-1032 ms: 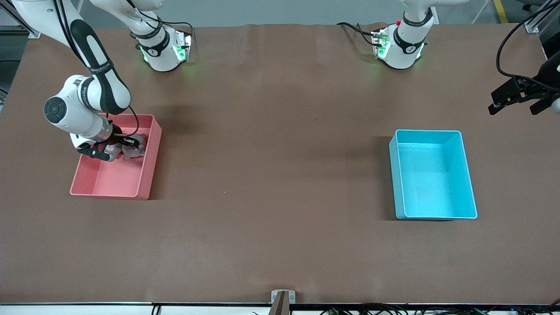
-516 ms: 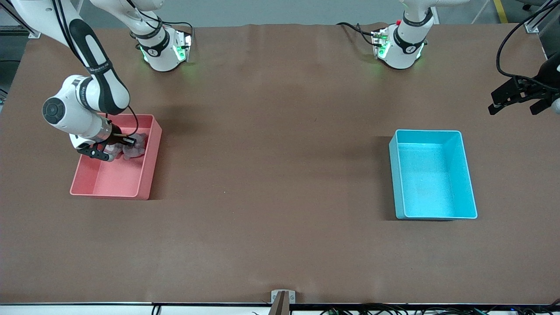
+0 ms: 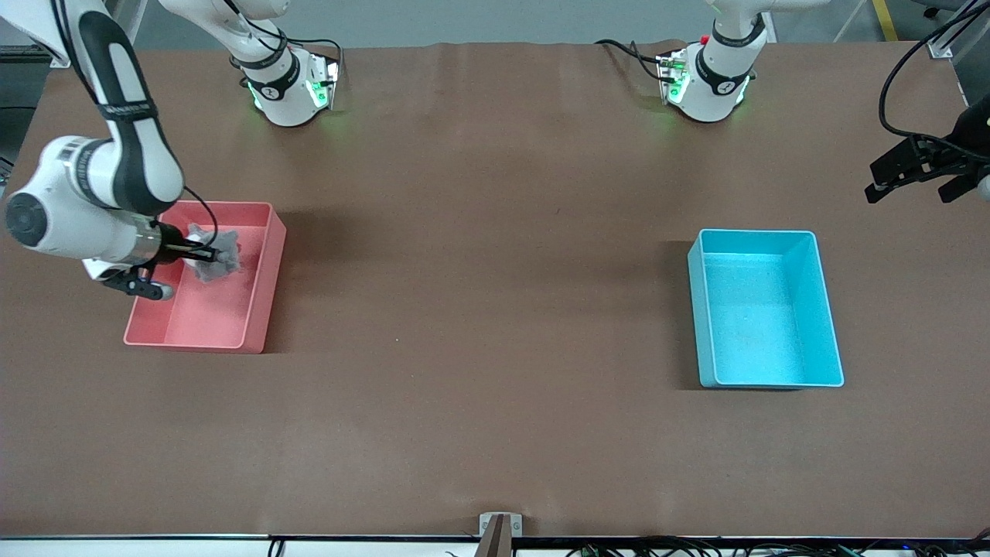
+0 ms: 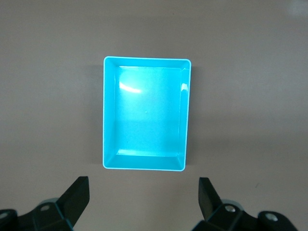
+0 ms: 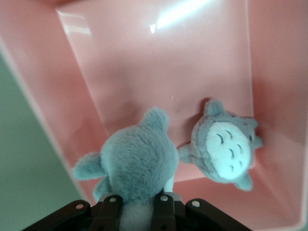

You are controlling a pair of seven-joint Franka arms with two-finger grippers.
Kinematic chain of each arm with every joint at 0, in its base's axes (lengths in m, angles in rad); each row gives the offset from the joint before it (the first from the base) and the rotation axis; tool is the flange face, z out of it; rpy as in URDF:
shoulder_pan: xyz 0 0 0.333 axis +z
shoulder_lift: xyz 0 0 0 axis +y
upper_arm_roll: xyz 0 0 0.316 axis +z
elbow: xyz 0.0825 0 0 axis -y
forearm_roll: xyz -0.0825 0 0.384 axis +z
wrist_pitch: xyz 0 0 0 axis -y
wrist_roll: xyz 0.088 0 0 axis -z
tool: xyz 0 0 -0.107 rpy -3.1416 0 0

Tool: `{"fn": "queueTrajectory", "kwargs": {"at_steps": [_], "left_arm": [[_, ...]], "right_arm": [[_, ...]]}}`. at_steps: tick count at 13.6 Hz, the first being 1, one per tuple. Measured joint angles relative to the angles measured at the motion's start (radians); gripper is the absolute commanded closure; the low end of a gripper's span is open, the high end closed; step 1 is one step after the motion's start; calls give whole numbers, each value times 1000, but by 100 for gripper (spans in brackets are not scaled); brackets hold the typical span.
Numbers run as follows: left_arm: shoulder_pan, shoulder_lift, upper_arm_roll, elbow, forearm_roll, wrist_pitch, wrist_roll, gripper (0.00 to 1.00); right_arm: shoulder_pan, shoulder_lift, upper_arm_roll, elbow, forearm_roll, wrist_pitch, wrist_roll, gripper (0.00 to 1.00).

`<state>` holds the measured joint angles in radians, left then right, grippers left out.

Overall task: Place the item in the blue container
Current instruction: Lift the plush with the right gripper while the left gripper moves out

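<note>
Right wrist view shows the right gripper (image 5: 139,204) clamped on a grey plush toy (image 5: 137,166), which hangs clear of the floor of the pink bin (image 5: 159,72). A second grey plush toy (image 5: 224,149) with a pale belly lies on that floor, near a corner. In the front view the right gripper (image 3: 193,259) holds its toy (image 3: 213,259) over the pink bin (image 3: 259,309). Compared with a second ago, the right arm has risen and swung toward its own end of the table, lifting the toy off the bin floor. The left gripper (image 3: 916,174) waits with its jaws spread wide, over bare table (image 3: 495,309) at the left arm's end, unmoved. The blue container (image 3: 700,309) stands unmoved toward the left arm's end; the left wrist view shows the blue container (image 4: 109,110) with nothing in it.
</note>
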<state>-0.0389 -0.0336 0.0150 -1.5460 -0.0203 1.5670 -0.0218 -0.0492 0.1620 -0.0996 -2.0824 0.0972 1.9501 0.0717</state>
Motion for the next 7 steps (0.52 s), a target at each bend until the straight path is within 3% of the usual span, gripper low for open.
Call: {"fn": "queueTrajectory", "kwargs": {"at_steps": [3,7], "left_arm": [[-3,5,-7,-8,-1,-1,-2,0],[-10,45,-43,-16,-5,-1,-49,0]], "right_arm": [[12,-2,3,190,0,-201,69,99],[167,8,13,230,28,-220,350,99]]}}
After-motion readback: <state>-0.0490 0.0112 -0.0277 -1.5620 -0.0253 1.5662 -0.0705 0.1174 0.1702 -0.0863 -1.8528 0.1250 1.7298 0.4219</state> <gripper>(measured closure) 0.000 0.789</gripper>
